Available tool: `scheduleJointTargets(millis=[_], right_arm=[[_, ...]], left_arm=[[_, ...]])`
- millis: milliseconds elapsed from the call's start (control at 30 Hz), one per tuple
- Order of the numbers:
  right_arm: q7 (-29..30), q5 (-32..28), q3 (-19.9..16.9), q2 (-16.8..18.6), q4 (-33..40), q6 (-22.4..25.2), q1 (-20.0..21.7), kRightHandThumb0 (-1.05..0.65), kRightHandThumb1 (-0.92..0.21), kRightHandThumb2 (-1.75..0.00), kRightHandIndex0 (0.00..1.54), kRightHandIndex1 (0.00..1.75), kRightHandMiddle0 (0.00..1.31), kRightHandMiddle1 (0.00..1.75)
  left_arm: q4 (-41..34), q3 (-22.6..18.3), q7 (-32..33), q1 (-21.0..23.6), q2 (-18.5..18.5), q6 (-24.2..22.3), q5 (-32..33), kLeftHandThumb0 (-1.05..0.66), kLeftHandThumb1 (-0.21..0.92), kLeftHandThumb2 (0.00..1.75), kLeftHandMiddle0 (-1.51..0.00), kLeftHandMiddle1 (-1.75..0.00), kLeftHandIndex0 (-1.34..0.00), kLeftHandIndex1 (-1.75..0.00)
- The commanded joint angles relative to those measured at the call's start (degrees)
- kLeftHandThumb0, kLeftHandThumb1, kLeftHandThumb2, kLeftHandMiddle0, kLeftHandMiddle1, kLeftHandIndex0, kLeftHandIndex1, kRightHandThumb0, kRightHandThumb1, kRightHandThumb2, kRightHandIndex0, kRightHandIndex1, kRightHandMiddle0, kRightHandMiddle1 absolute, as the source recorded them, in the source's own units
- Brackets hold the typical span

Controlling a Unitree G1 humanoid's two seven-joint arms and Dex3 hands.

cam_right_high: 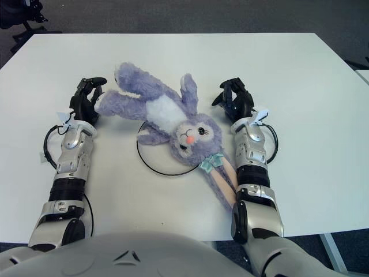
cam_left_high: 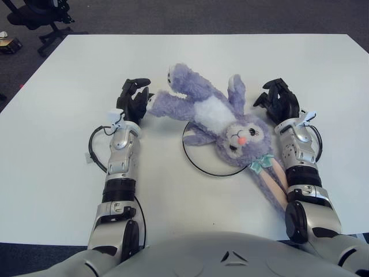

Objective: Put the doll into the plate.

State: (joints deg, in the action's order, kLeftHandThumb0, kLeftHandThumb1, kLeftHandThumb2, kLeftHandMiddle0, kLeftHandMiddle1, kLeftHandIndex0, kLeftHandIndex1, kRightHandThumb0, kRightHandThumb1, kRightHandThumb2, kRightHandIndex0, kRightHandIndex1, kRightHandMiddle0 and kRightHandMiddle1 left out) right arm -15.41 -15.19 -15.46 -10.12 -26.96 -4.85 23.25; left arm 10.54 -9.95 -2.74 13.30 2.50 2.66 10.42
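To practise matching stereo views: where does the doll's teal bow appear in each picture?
Left eye view: teal bow right of centre, below the doll's face.
Right eye view: bow nearer centre.
Shared landmark: the plate's black rim, left of the bow.

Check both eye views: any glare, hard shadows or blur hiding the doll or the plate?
Left eye view: even light, no glare on the table, soft shadow under the doll. Right eye view: doll sharp, plate rim crisp where uncovered.

Doll [cam_left_high: 216, 118] across plate [cam_left_high: 196, 160] on table [cam_left_high: 57, 115], between left hand [cam_left_high: 134, 101] and right hand [cam_left_high: 278, 101].
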Motion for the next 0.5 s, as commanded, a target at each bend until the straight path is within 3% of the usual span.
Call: scheduleJointTargets(millis=[0, 400, 467], right_arm=[[0.4, 0.2, 0.3, -0.6, 0.7, 1.3, -1.5, -0.35, -0.92, -0.51, 0.67, 1.75, 0.22, 1.75], [1.0, 2.4, 1.5, -1.1, 0.9, -1.1, -2.1, -0.35, -0.92, -0.51, 0.67, 1.75, 0.21, 1.75], [0.9, 3.7, 2.1, -1.4, 0.5, -3.3, -2.4, -0.35, -0.92, -0.51, 0.67, 1.75, 0.21, 1.75]], left_arm=[[-0.8, 0.3, -0.2, -1.1, 0.5, -1.4, -0.4, -0.01, 0.91, 0.29, -0.53, -1.41, -0.38, -1.38], [-1.7, 0.6, -0.1, -1.6, 0.5, -2.1, -0.4, -0.01, 0.85, 0.36, -0.55, -1.41, -0.40, -1.35], [-1.9, 0.5, -0.5, -1.7, 0.4, -2.5, 0.3, -0.01, 0.85, 0.37, -0.55, -1.42, -0.40, -1.35]])
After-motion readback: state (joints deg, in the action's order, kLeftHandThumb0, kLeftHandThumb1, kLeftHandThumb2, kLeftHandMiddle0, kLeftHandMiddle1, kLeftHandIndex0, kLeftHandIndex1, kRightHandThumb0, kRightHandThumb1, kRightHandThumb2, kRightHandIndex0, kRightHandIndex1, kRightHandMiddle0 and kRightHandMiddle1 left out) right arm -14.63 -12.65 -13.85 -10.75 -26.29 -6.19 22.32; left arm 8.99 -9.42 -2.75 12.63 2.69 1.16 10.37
